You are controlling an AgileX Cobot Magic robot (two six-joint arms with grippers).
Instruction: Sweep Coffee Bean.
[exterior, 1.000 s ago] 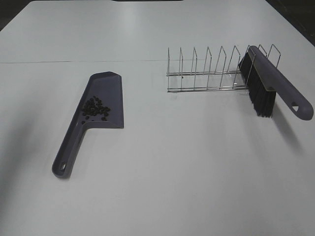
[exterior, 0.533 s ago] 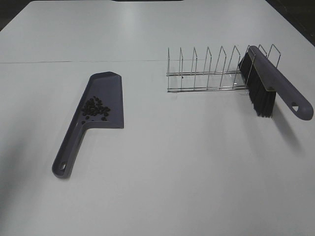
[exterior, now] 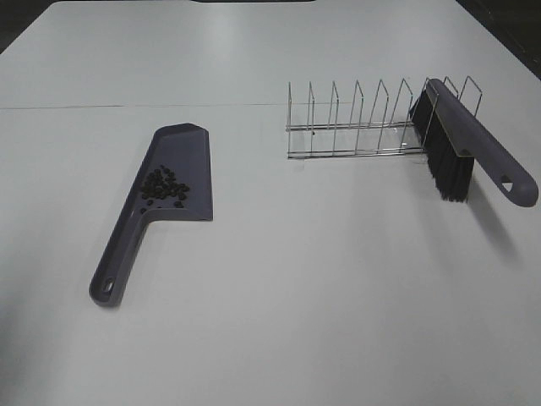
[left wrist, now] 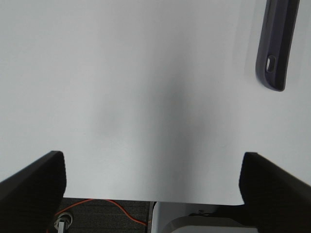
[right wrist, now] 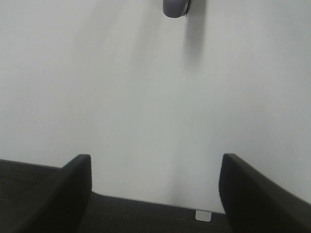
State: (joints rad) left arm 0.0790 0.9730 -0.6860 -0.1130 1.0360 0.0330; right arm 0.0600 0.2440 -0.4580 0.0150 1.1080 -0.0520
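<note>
We see neither arm in the high view; each gripper shows only in its own wrist view, as two dark finger ends at the picture's edge. The left gripper (left wrist: 153, 187) has its fingers (left wrist: 31, 179) wide apart with nothing between them, over bare tabletop (exterior: 338, 288) near its edge. The right gripper (right wrist: 154, 187) likewise stands spread and empty above the tabletop's edge.

The coffee bean (exterior: 164, 186) cluster lies inside the purple-grey dustpan (exterior: 177, 165), toward the end where the pan narrows into its handle. The beans themselves are hidden from both wrist views. The left wrist view catches only the dustpan's handle end with its hanging hole, well apart from that gripper. The right wrist view cuts off all but a rounded purple tip, which we take for the brush's handle end.

On the right stands a wire rack (exterior: 363, 123), and the brush (exterior: 473, 148) leans on its far-right slots, black bristles pointing down. Open tabletop separates rack from dustpan.
</note>
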